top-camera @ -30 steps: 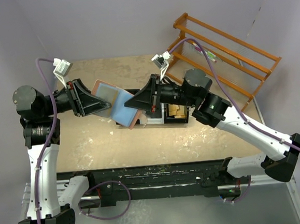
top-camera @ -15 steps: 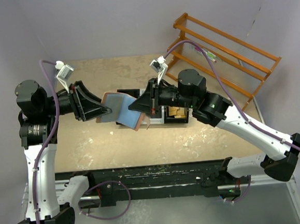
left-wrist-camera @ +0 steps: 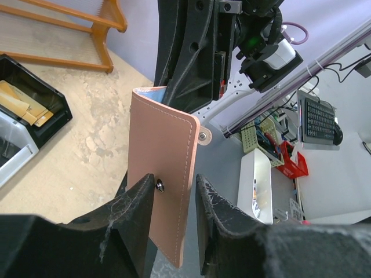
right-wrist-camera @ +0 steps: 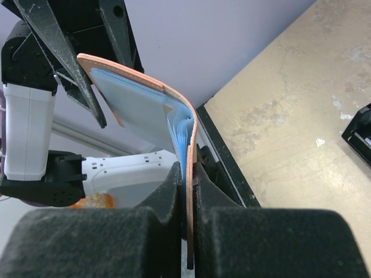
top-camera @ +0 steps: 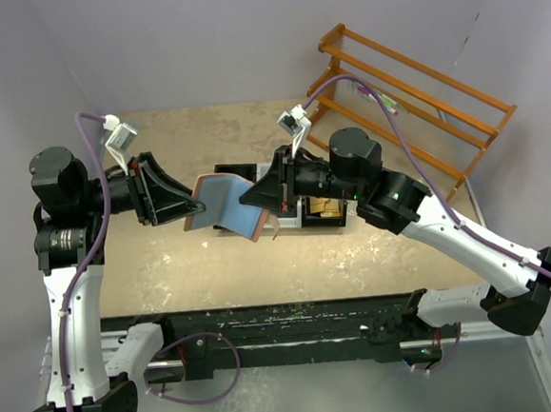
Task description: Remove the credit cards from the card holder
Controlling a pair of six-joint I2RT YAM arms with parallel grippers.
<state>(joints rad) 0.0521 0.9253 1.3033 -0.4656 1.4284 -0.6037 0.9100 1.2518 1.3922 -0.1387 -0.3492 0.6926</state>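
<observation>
right gripper point(right-wrist-camera: 186, 174) pinches the card holder point(right-wrist-camera: 142, 113); left gripper point(left-wrist-camera: 175, 194), jaws apart, seemingly straddles its other flap loosely.

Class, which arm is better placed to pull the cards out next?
Probably left: the right gripper is clamped on the card holder, steadying it; the left gripper straddles the other flap loosely.

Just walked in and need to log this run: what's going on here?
The wallet hangs half open in the air between the two arms, above the table. The right tool is shut on one side of it; the left tool stands open around the other side. The blue lining shows, but I see no card out.
</observation>
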